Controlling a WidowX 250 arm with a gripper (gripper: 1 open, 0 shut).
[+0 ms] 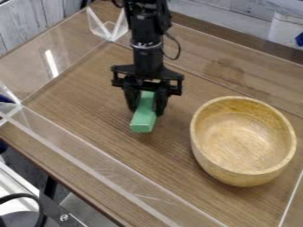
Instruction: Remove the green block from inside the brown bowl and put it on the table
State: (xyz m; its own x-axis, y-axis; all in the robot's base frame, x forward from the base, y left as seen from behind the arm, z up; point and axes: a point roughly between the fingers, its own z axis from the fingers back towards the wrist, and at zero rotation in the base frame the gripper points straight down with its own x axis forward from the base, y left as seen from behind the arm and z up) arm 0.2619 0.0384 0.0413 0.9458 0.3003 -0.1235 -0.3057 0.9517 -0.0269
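Note:
The green block [144,117] hangs tilted just above the table [83,102], its lower end close to or touching the wood, I cannot tell which. My gripper [147,100] points straight down and is shut on the block's upper end, black fingers on either side. The brown bowl [244,139] stands to the right of the gripper, apart from it, with nothing inside.
Low clear acrylic walls [71,146] edge the tabletop at the front and left. The black arm [144,35] rises from the gripper toward the back of the table.

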